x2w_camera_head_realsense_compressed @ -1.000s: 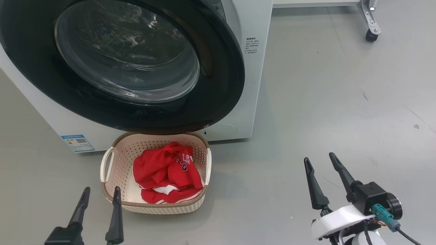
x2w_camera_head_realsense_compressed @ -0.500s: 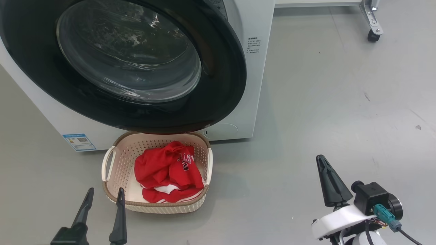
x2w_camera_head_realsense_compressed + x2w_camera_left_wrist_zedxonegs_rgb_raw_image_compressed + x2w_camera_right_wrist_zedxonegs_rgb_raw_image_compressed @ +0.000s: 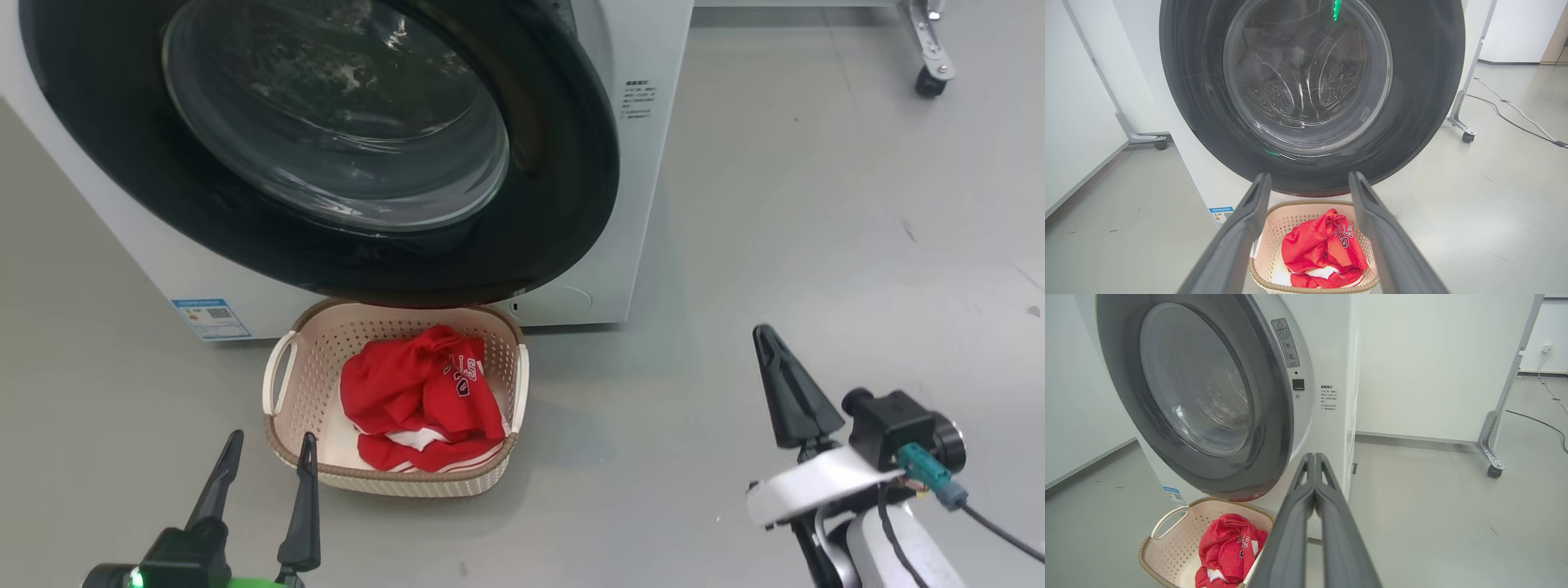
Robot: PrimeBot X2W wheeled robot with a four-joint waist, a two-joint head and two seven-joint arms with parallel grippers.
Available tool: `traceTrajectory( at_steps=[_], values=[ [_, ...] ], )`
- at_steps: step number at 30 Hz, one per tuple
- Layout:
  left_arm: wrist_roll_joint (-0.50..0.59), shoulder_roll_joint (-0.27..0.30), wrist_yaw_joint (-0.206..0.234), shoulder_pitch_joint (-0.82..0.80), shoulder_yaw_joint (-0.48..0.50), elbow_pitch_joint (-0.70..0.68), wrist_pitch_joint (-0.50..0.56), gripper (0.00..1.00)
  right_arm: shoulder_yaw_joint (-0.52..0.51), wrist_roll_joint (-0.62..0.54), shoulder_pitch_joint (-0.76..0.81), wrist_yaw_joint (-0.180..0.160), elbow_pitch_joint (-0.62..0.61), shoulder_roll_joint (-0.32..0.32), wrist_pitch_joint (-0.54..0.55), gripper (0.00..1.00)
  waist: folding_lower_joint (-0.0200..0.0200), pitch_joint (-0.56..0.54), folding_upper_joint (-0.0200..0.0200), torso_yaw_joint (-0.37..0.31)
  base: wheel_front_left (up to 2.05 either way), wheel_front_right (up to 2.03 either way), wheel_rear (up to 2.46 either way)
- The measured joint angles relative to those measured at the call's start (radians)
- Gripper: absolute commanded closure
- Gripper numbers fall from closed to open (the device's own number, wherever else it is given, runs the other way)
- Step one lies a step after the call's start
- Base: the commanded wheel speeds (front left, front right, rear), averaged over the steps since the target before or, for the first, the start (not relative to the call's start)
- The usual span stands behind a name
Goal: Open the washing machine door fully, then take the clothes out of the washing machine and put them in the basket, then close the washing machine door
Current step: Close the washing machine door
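The washing machine door (image 3: 571,204), glossy black with a bulging glass window, stands partly open at the front of the white washing machine (image 3: 653,163). Through the glass the perforated drum shows behind the door (image 3: 1188,102). Below the door stands the cream basket (image 3: 282,384) with the red clothes (image 3: 420,396) heaped inside. My left gripper (image 3: 272,441) hovers open and empty just in front of the basket's near left corner. In the left wrist view it (image 3: 1309,176) frames the basket (image 3: 1290,208) and clothes (image 3: 1323,245). My right gripper (image 3: 765,333) is shut on nothing, over bare floor right of the basket.
A metal frame leg with a caster (image 3: 927,77) stands on the grey floor at the far right. A cable (image 3: 1515,110) runs along the floor behind it. Left of the machine is a white panel on a caster (image 3: 1160,145). A blue sticker (image 3: 211,317) marks the machine's lower front.
My right gripper's fingers have come together from open to shut. The head camera has shifted, so the whole scene sits a little further right. The left gripper stays open.
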Motion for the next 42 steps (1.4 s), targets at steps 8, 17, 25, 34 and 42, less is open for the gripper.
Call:
traceTrajectory(
  at_steps=[8,17,25,34,42],
  values=[
    [0.002,-0.004,-0.008,-0.039,-0.026,-0.004,-0.005,0.0,0.026,-0.009,-0.132,0.027,0.026,-0.032,0.014,1.0,0.0,0.028,0.0,0.055,0.0,0.0,0.0],
    [0.002,-0.016,-0.024,-0.089,-0.073,-0.02,-0.021,0.0,0.055,-0.012,-0.278,0.044,0.059,-0.056,0.046,1.0,0.0,0.078,0.0,0.134,0.0,0.0,0.0],
    [-0.003,-0.023,-0.035,-0.126,-0.1,-0.014,-0.04,0.0,0.05,-0.012,-0.409,0.053,0.102,-0.092,0.081,1.0,0.0,0.134,0.0,0.211,0.0,0.0,0.0],
    [-0.009,-0.034,-0.037,-0.154,-0.113,0.009,-0.058,0.0,0.046,-0.01,-0.527,0.056,0.158,-0.114,0.102,1.0,0.0,0.199,0.0,0.276,0.0,0.0,0.0],
    [-0.024,-0.038,-0.044,-0.19,-0.136,0.026,-0.074,0.0,0.043,0.001,-0.609,0.061,0.199,-0.132,0.106,1.0,0.0,0.244,0.0,0.3,0.0,0.0,0.0]
  ],
)
